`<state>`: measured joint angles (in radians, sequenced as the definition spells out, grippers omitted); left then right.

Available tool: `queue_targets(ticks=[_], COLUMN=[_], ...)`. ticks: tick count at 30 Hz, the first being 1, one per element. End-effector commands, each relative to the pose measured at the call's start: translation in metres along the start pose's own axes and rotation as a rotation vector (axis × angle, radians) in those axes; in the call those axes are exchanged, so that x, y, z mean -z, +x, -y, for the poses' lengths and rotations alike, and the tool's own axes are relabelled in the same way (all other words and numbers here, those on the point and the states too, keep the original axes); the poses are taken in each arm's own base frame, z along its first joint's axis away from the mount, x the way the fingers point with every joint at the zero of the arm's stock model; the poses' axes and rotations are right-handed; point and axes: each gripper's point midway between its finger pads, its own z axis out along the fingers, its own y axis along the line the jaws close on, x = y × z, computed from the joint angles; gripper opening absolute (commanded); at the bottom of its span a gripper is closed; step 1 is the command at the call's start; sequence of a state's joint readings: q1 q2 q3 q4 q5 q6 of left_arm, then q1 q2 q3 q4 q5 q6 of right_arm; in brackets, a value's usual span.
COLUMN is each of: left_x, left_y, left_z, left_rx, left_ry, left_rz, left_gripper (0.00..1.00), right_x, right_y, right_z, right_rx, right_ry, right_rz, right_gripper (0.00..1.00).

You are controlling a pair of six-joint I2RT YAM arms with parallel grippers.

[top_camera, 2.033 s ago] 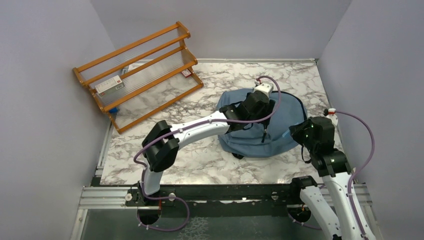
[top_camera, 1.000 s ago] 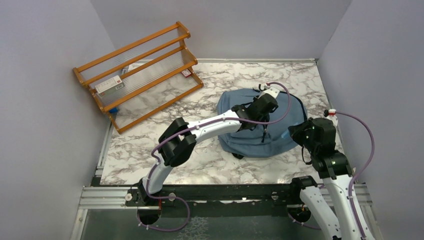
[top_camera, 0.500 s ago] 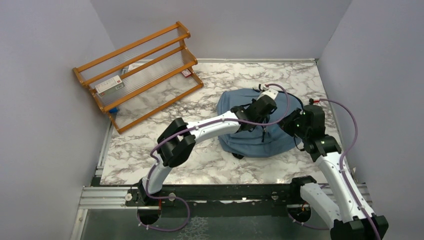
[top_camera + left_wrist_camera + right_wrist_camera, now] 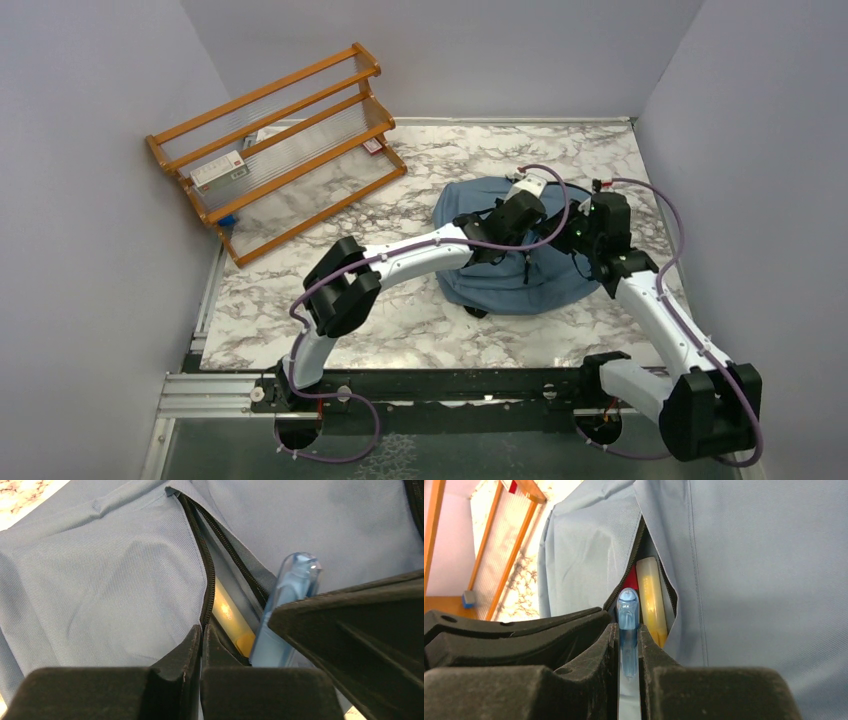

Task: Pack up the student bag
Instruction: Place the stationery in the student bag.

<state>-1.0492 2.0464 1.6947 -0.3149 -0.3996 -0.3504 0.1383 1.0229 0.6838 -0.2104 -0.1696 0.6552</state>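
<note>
A wooden rack is sitting at the left rear of the counter. The student bag is lying on the counter, right of centre. The left end effector is clenching the bag's zipper edge, beside a yellow marker sitting in the open pocket. The right end effector is grasping a translucent blue pen, pointing it at that opening.

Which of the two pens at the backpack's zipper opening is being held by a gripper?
The translucent blue pen, clamped in the right gripper; the yellow pen lies inside the backpack.
</note>
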Motion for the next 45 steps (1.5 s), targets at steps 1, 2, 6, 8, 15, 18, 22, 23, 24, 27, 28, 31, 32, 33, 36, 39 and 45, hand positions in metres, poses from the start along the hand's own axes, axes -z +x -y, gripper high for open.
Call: queue_targets(ticks=[1, 2, 6, 8, 15, 18, 22, 23, 24, 27, 28, 31, 32, 33, 36, 39, 45], left_x=[0.019, 0.020, 0.023, 0.024, 0.025, 0.025, 0.024, 0.024, 0.023, 0.022, 0.022, 0.021, 0.022, 0.021, 0.021, 0.020, 0.023], left_y=[-0.022, -0.023, -0.029, -0.031, -0.032, -0.032, -0.032, -0.032, -0.032, -0.032, -0.032, -0.030, -0.029, -0.028, -0.027, -0.026, -0.030], left_z=[-0.005, -0.005, -0.004, -0.003, 0.002, 0.002, 0.003, 0.004, 0.004, 0.006, 0.006, 0.006, 0.005, 0.005, 0.003, 0.003, 0.007], left_rx=[0.051, 0.052, 0.060, 0.062, 0.077, 0.079, 0.082, 0.084, 0.084, 0.085, 0.085, 0.085, 0.085, 0.083, 0.082, 0.082, 0.092], left_ry=[-0.003, -0.002, 0.008, 0.013, 0.037, 0.036, 0.039, 0.041, 0.044, 0.049, 0.049, 0.048, 0.047, 0.045, 0.041, 0.046, 0.071], left_rz=[0.052, 0.055, 0.068, 0.071, 0.068, 0.070, 0.070, 0.069, 0.067, 0.066, 0.066, 0.062, 0.061, 0.058, 0.056, 0.052, 0.054], left_gripper=[0.00, 0.00, 0.00, 0.00, 0.00, 0.00, 0.00, 0.00, 0.00, 0.00, 0.00, 0.00, 0.00, 0.00, 0.00, 0.00, 0.03], right_x=[-0.012, -0.014, -0.024, -0.028, -0.042, -0.042, -0.045, -0.045, -0.045, -0.043, -0.043, -0.041, -0.041, -0.039, -0.035, -0.029, -0.011], right_y=[0.000, 0.003, 0.011, 0.014, 0.019, 0.031, 0.048, 0.051, 0.055, 0.059, 0.057, 0.047, 0.042, 0.040, 0.029, 0.018, 0.006], right_z=[-0.012, -0.010, 0.000, 0.003, -0.010, -0.018, -0.024, -0.027, -0.030, -0.041, -0.045, -0.047, -0.048, -0.045, -0.040, -0.035, -0.007], right_rx=[0.038, 0.032, 0.011, 0.009, 0.029, 0.027, 0.021, 0.019, 0.020, 0.019, 0.024, 0.039, 0.050, 0.050, 0.073, 0.099, 0.141], right_ry=[-0.074, -0.066, -0.025, -0.017, -0.094, -0.153, -0.224, -0.248, -0.272, -0.356, -0.376, -0.366, -0.354, -0.327, -0.266, -0.206, -0.034], right_rz=[-0.021, -0.033, -0.068, -0.087, -0.159, -0.225, -0.309, -0.331, -0.352, -0.387, -0.376, -0.333, -0.310, -0.302, -0.258, -0.211, -0.123], right_gripper=[0.01, 0.01, 0.01, 0.01, 0.01, 0.01, 0.03, 0.04, 0.06, 0.19, 0.24, 0.38, 0.41, 0.43, 0.46, 0.47, 0.48])
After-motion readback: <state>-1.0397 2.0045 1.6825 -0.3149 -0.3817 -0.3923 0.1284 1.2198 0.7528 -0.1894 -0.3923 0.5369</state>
